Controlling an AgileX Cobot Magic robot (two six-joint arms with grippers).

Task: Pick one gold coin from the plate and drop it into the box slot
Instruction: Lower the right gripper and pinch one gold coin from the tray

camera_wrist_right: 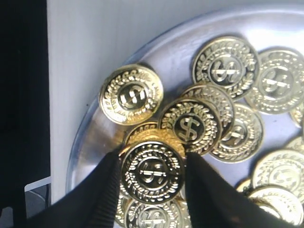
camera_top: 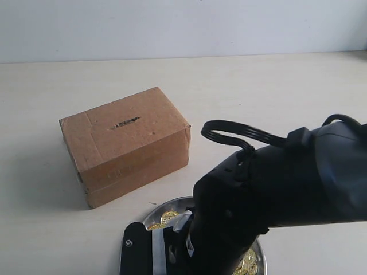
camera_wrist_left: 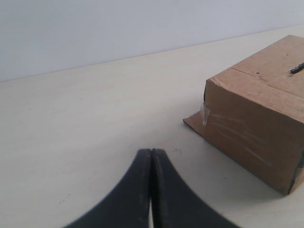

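The silver plate [camera_wrist_right: 93,138] holds several gold coins [camera_wrist_right: 225,62], some overlapping. My right gripper [camera_wrist_right: 152,167] is down over the plate. Its two black fingers [camera_wrist_right: 102,190] press against opposite edges of one gold coin [camera_wrist_right: 152,173], which lies over other coins. In the exterior view the right arm [camera_top: 275,183] covers most of the plate [camera_top: 172,201]. The brown cardboard box [camera_top: 126,143] stands behind it to the left, with the dark slot [camera_top: 126,122] in its top. My left gripper [camera_wrist_left: 151,153] is shut on nothing, raised over the table near the box [camera_wrist_left: 256,118].
The pale table [camera_top: 269,91] spreads around the box and plate. A black cable [camera_top: 241,134] loops up from the right arm. White tape is wrapped on the arm's lower part [camera_top: 159,246].
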